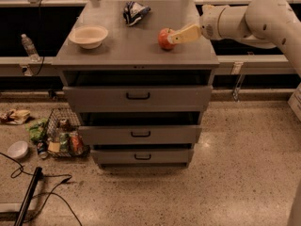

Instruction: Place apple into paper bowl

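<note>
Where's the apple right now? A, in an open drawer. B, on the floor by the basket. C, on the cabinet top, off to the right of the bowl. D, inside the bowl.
C: the apple sits on the cabinet top, to the picture's right of the bowl, with the tool up against its right side.

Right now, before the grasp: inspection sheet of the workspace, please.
Surface: grey cabinet top; drawers below partly pulled out.
Job's things: apple right of centre on the top; paper bowl at the left, empty, apart from the apple.
Clutter: crumpled bag at the back of the top; wire basket of cans and white bowl on the floor.
Grippers: gripper at the apple's right side, arm reaching in from the right.
Cables: black cable on the floor, lower left.
Surroundings: water bottle on the left ledge.
</note>
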Robot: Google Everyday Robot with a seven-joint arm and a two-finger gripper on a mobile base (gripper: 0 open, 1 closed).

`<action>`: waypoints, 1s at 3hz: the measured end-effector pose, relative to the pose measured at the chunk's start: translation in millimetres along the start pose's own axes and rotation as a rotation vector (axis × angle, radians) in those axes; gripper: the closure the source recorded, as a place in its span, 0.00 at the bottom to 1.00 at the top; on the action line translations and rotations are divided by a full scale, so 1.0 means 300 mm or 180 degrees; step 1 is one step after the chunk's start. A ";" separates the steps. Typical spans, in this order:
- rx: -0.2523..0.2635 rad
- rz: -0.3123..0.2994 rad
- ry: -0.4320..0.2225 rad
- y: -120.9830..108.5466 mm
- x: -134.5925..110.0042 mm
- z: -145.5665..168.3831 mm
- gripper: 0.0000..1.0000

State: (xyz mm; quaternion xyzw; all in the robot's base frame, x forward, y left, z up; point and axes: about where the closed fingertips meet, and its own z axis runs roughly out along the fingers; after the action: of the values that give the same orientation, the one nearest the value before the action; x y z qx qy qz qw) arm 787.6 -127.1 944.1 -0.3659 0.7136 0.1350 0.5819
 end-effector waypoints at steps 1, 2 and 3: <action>0.0040 0.0044 -0.0001 -0.019 0.062 0.064 0.00; -0.0029 0.0091 -0.0087 -0.033 0.113 0.133 0.00; -0.0157 0.0159 -0.0185 -0.038 0.140 0.234 0.00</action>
State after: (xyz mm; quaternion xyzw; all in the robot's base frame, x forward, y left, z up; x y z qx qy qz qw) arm 844.3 -106.9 887.5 -0.3581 0.7018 0.1775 0.5897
